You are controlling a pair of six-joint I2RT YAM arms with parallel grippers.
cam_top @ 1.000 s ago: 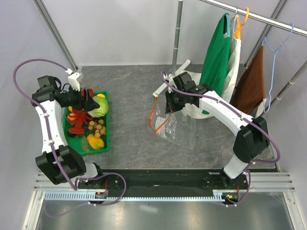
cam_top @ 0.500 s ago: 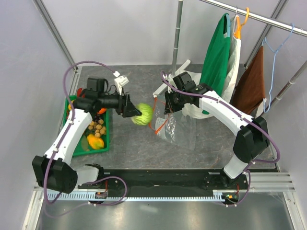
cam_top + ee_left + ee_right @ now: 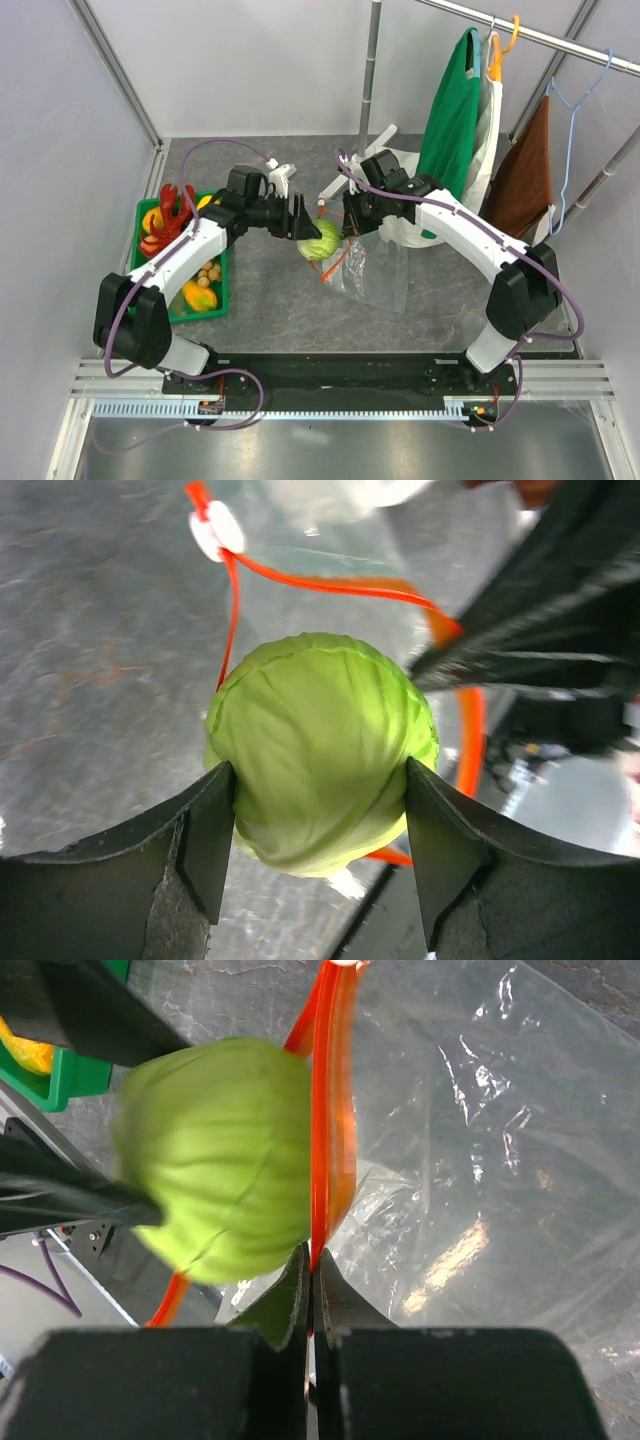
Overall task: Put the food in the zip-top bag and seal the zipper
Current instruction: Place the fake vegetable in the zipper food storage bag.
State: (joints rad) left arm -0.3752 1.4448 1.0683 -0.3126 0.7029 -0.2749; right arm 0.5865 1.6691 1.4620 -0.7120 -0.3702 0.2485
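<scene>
**Cabbage at the mouth of the bag**

We are looking down on a grey table (image 3: 270, 180). At its far right a green garment (image 3: 452, 110) and a brown cloth (image 3: 525, 175) are hanging from a rail. A white cloth bag (image 3: 395, 160) is lying under the right arm, just behind the work.

The zip-top bag (image 3: 375, 275) is lying near the middle of the table. It is clear and crinkly and is catching the light in bright patches. The grey table is showing through its plastic.

The green tray (image 3: 190, 315) is sitting well apart at the left. It is holding the red lobster (image 3: 165, 228), the yellow-orange mango-like fruit (image 3: 199, 296) and the tan balls (image 3: 207, 272).

The cabbage (image 3: 321, 240) is hanging above the table at the bag's mouth. It is pale green, rounded and ribbed like folded leaves. The left gripper (image 3: 305, 228) is clamping it from both sides, with its jaws spread wide around it. The right arm's black wrist is crowding in just beside it.

The right gripper (image 3: 348, 222) is pinching the zipper (image 3: 322, 1110) with its jaws fully together. The red-orange strip is looping open around the mouth, and in the right wrist view the cabbage is sitting right against it. We cannot tell whether it is already inside the opening.

A small white tab (image 3: 213, 530) is sitting at the far end of the strip.
</scene>
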